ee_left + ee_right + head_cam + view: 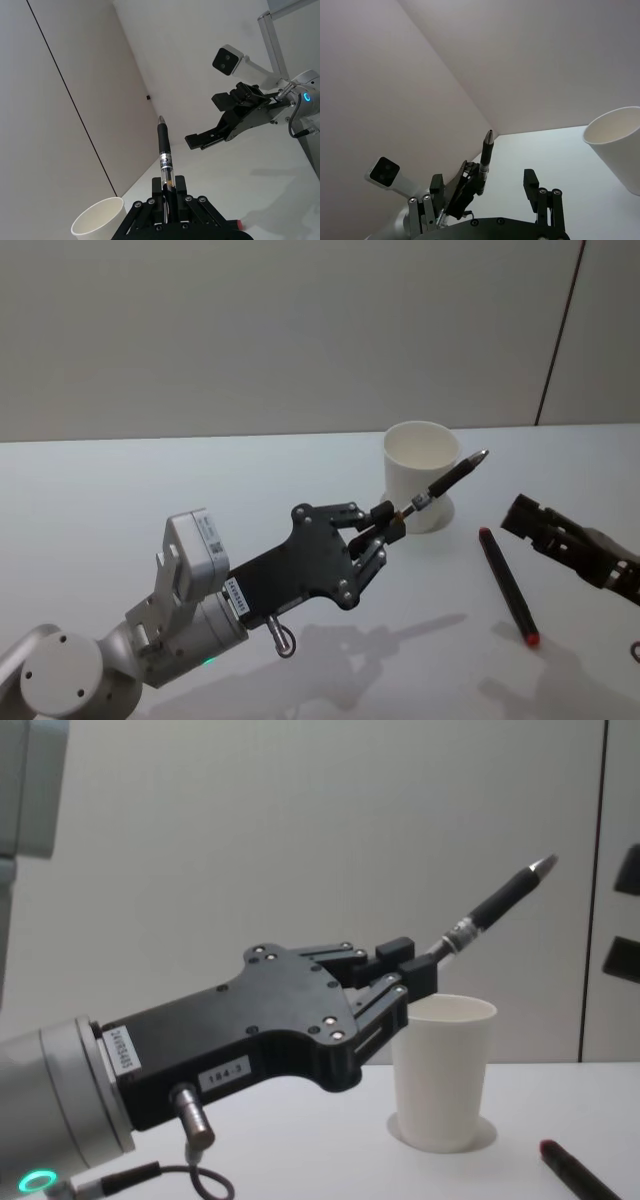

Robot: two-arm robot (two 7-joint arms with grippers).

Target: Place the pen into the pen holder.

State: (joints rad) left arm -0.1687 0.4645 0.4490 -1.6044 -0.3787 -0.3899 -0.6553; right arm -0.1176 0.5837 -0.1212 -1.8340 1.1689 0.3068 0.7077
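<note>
I had the left gripper (388, 525) clamped on the back end of the pen (447, 481), with its tip slanting up and away by the paper cup (420, 465), ready, I judged, for the right gripper to take. I couldn't tell whether the pen was over the rim or just short of it. The right gripper (522, 518) was moving in from the right, spread and empty, near a red-ended marker (507, 585) on the table (150, 480).

The pen holder (420, 475) stands on the counter (120, 500). The pen (448, 483), in the left claw (385, 525), slants above its near rim. A second pen (508, 585) lies to the right, beside the right claw (530, 523).
</note>
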